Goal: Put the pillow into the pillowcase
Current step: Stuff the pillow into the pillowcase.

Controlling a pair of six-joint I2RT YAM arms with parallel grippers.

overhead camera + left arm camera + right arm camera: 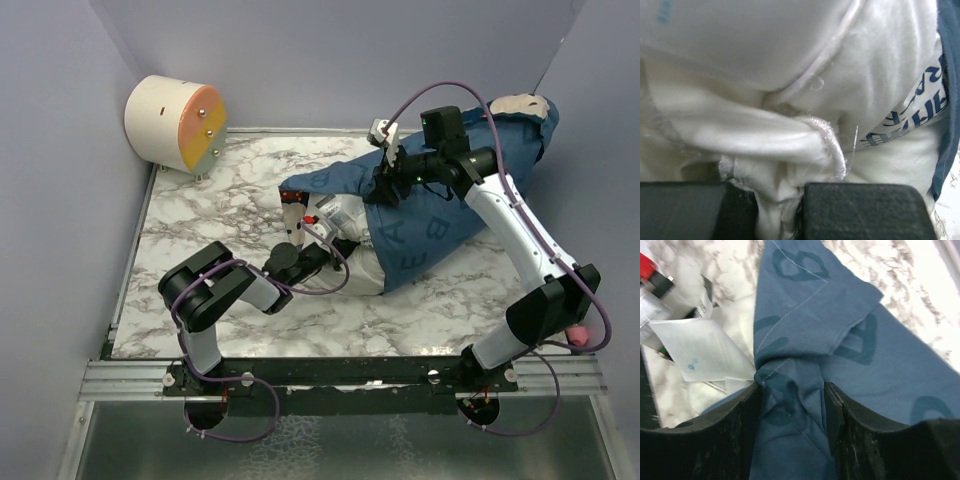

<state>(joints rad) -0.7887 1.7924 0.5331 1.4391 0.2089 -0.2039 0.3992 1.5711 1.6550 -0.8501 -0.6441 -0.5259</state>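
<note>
Pillow (352, 268) lies mid-table (200, 215), mostly under the pillowcase (430, 215), which drapes over it toward the far right. Left fingers (782, 212) closed on a pinch of white pillow fabric at its near-left end. Right fingers (792, 410) straddle a bunched blue fold — part-closed, grip uncertain. Case opening faces left, so L arm is nearer. Blue label print on the pillow isn't legible; big letters "B", "A" on the case.

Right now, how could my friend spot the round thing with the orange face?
Look at the marble table, then at its far left corner by the walls. The cylinder lies there on its side, cream, with an orange end. It is the only round, hard thing; the pillow and pillowcase are soft cloth.
</note>
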